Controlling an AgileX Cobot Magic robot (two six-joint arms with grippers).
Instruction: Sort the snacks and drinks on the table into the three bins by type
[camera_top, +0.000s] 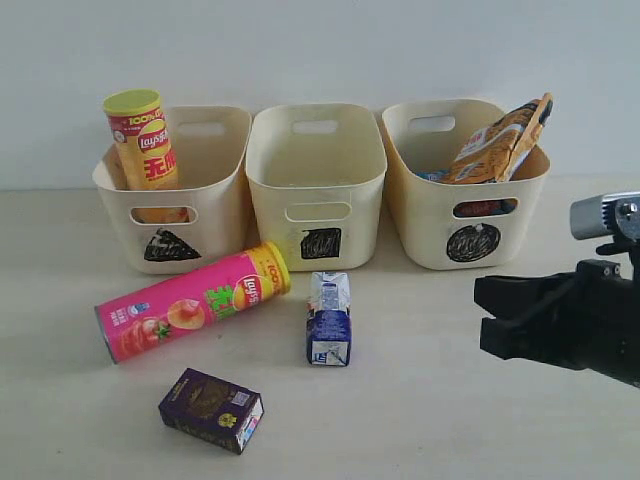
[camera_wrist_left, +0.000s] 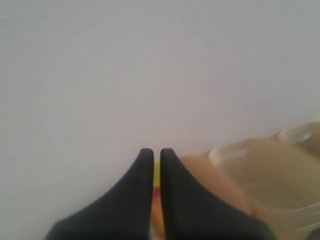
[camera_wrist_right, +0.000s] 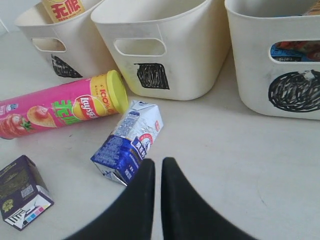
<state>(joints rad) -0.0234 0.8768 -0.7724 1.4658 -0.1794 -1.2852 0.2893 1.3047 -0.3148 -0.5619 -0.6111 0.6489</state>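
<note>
- right gripper (camera_wrist_right: 157, 164) clenched on nothing, near the blue and white carton (camera_wrist_right: 129, 142), which lies flat, long axis toward the square bin (camera_wrist_right: 165, 45)
- left gripper (camera_wrist_left: 156, 152) pinched together
- pink tube (camera_top: 190, 303) on its side, lid toward that bin; bare table (camera_top: 450, 400) rightward

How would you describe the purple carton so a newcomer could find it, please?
Find the three cream bins. In front lies a pink chip tube, with the purple carton nearer the camera. It is dark; the other carton is blue and white.
</note>
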